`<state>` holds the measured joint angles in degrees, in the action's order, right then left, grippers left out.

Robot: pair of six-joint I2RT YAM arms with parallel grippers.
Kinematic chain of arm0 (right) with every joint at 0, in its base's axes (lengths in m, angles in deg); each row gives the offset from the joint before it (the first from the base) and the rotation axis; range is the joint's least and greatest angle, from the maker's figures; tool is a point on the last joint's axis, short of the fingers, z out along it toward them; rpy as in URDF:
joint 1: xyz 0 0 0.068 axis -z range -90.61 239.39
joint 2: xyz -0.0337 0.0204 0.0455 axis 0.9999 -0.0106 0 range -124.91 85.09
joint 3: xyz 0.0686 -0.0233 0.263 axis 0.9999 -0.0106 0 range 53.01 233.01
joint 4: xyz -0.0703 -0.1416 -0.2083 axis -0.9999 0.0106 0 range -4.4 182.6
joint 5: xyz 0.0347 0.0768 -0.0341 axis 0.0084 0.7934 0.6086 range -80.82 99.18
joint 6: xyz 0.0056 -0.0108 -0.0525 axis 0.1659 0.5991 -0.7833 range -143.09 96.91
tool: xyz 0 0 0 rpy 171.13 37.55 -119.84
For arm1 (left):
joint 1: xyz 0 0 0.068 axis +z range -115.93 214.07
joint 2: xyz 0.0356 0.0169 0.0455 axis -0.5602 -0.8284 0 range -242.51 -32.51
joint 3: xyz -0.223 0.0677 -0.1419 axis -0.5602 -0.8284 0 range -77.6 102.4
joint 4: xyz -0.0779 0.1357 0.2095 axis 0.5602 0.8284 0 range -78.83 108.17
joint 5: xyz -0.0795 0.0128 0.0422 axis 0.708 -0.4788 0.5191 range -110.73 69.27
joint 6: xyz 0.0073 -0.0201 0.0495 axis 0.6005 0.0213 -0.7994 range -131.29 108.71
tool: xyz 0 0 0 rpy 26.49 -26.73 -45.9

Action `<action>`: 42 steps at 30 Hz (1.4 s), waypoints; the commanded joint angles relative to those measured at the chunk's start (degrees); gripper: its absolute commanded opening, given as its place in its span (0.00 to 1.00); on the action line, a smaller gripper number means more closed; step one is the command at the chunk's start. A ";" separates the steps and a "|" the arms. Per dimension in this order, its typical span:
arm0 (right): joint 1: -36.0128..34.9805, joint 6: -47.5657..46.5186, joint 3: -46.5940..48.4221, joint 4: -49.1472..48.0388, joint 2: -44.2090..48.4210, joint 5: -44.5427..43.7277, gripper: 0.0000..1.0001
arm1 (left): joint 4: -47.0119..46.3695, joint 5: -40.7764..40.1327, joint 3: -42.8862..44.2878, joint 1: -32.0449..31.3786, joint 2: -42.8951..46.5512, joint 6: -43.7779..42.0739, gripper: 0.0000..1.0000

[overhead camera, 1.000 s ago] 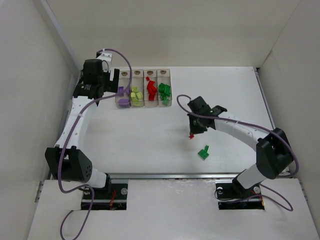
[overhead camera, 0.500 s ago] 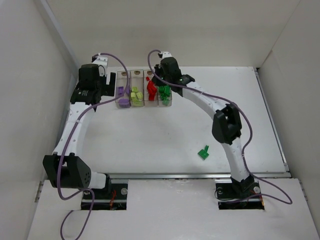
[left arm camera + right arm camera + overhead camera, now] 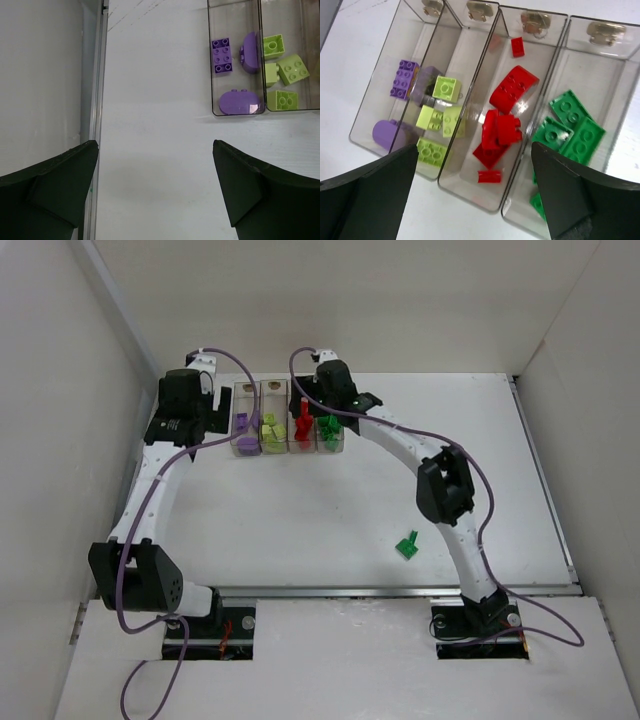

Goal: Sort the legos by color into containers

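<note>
Green brick (image 3: 407, 545) lies on the desk (image 3: 300, 510), near-right of the right gripper (image 3: 474, 146) hovering open over the bins (image 3: 551, 60). Left gripper (image 3: 155, 145) open too, farther away.

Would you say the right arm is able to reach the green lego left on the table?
Probably yes: the green lego lies alone on open table near that arm's base, and the right gripper hangs open over the bins.
</note>
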<state>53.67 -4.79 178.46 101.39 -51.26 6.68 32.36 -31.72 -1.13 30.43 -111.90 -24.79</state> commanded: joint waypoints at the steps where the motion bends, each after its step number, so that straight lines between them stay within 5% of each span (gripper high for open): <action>1: -0.49 -1.78 -2.55 -0.52 11.09 -1.97 1.00 | -2.03 0.17 0.17 0.21 -0.06 0.14 0.98; 4: -0.49 -2.92 -8.27 5.54 21.10 -8.79 1.00 | -1.50 0.79 0.70 0.21 -0.06 0.14 0.98; 8: 0.57 -1.79 -29.83 18.11 34.38 -16.91 1.00 | -1.50 0.79 0.70 0.21 0.47 1.45 0.98; 11: 3.46 6.45 -43.22 24.72 43.87 -14.48 1.00 | -2.02 0.26 0.70 0.73 0.47 2.25 0.98; 17: 6.81 23.95 -73.22 20.17 61.46 -9.71 0.89 | -2.03 2.98 0.17 0.74 1.00 3.30 0.98; 24: 7.86 25.03 -79.66 17.44 58.05 -8.48 0.81 | -2.03 4.04 -0.97 0.74 2.93 3.30 0.98; 29: 7.86 24.41 -81.41 16.38 55.14 -6.38 0.65 | -2.03 4.04 -1.50 0.74 4.07 3.30 0.98; 34: 7.86 25.46 -83.61 15.77 56.29 -5.85 0.63 | -2.03 4.04 -1.50 0.74 4.60 3.30 0.98; 38: 7.86 25.46 -84.14 15.15 56.29 -6.37 0.34 | -2.03 4.04 -1.50 0.74 4.60 3.30 0.98; 39: 7.86 25.46 -83.44 14.62 55.59 -7.33 0.18 | -2.03 4.04 -1.50 0.74 4.60 3.30 0.98; 42: 7.86 23.36 -81.78 14.62 54.36 -7.87 0.00 | -2.03 4.04 -1.50 0.74 4.60 3.30 0.98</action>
<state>61.27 19.36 95.28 118.20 4.06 -0.10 31.95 -28.24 -2.27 30.86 -109.41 -22.34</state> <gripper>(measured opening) 0.103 0.975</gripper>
